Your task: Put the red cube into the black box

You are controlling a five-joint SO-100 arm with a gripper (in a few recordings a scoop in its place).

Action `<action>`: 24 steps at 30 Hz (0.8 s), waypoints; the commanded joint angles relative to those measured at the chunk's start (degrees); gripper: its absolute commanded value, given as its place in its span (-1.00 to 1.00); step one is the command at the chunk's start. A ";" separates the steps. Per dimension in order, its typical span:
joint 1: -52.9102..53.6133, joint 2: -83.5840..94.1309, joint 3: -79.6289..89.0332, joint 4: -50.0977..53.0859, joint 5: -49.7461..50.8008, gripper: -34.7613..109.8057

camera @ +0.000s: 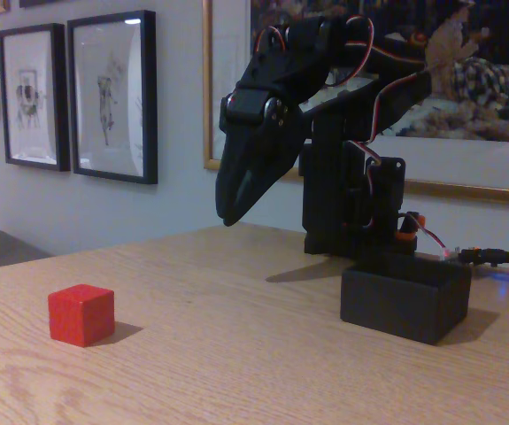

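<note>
Red cube (80,315) well below-left of seemingly closed gripper (229,215).

- The fixed view sits low, barely above my wooden table (236,354), looking level across its top toward the wall of framed pictures (112,93).
- It stands near the table, beyond its front edge, facing my base at the far side.
- My black box (404,301) lies right of centre, the red cube (80,314) far left of it.
</note>
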 commanded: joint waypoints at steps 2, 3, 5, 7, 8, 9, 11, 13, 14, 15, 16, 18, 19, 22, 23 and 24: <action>1.05 7.82 1.93 2.81 -1.23 -0.46; 1.05 7.82 1.93 2.81 -1.23 -0.46; 0.97 7.82 1.93 2.81 -1.23 -0.46; 0.97 7.73 1.93 2.81 -1.23 -0.46; 0.97 7.73 1.93 2.81 -1.23 -0.46; 0.97 7.73 1.85 2.81 -1.23 -0.46; 0.79 7.12 0.79 2.99 -1.32 -0.46; 0.09 2.90 -2.20 2.46 -0.44 -0.40; -0.09 -0.79 -4.75 1.76 0.18 -0.38; 0.00 -5.62 -8.09 1.14 0.62 -0.37; 0.18 -10.81 -12.04 0.88 0.88 -0.35; 0.26 -21.36 -20.57 1.05 1.67 -0.32; 0.26 -26.46 -24.70 1.32 2.02 -0.31; 0.18 -38.14 -35.77 2.72 3.08 -0.28; 0.18 -41.40 -38.94 2.99 3.43 -0.27; 0.18 -44.65 -42.01 3.34 3.78 -0.26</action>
